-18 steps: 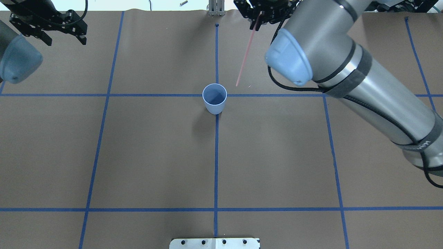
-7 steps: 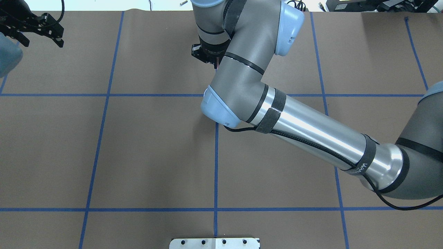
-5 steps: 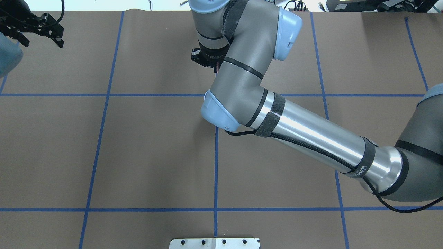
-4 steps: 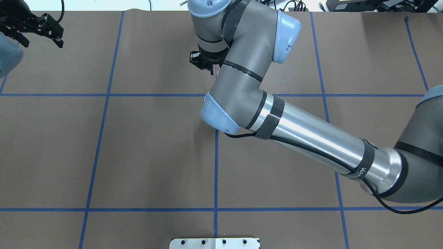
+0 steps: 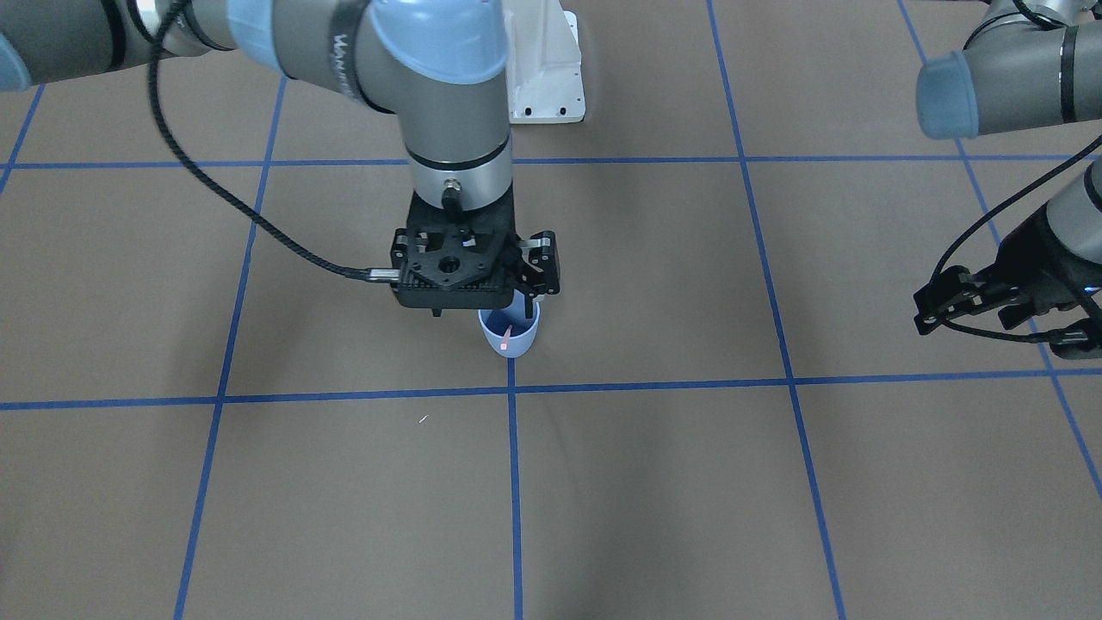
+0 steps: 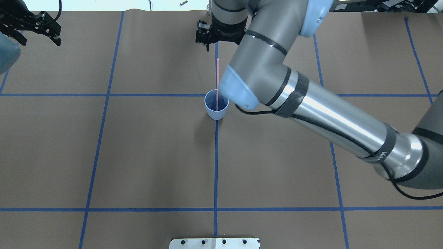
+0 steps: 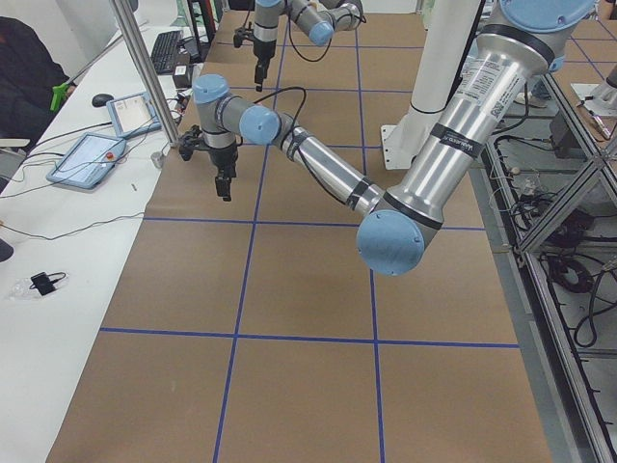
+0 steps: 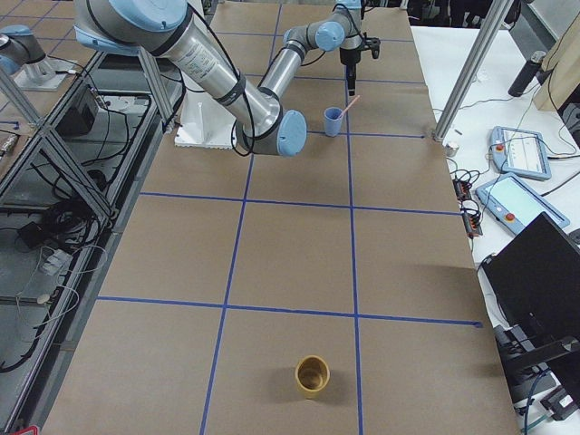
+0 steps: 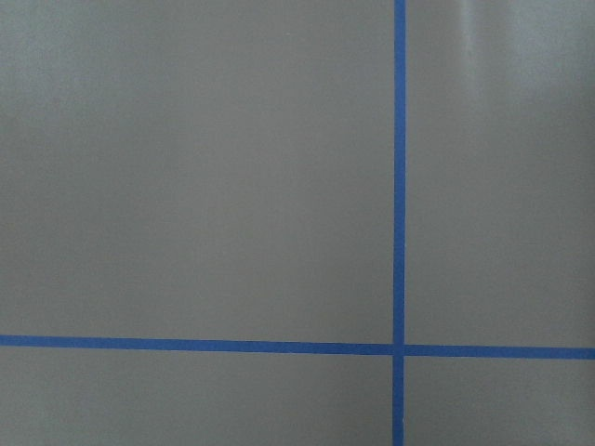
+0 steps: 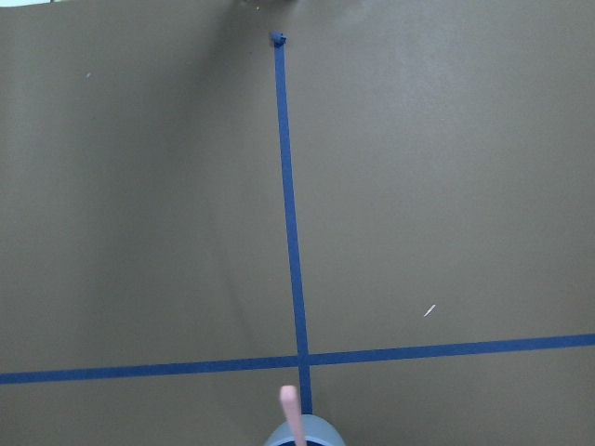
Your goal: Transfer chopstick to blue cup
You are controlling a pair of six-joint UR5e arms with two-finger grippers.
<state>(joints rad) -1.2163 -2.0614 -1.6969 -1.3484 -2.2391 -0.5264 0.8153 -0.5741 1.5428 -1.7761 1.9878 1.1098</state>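
Observation:
The blue cup stands upright at the table's middle, on a crossing of blue tape lines. One pale pink chopstick stands in it and leans on the rim; its top end is free. My right gripper hangs above and just beyond the cup, open and empty. From the front, its fingers are over the cup, with the chopstick's end inside. The right wrist view shows the chopstick's tip and the cup's rim. My left gripper is open and empty at the far left.
A yellow-brown cup stands far off toward the table's right end. A white mount plate sits at the table's near edge. A metal post and tablets stand beyond the far edge.
My right gripper has come down and let go of the chopstick. The arm no longer covers the cup, and the chopstick now stands in it. The left gripper has barely moved.

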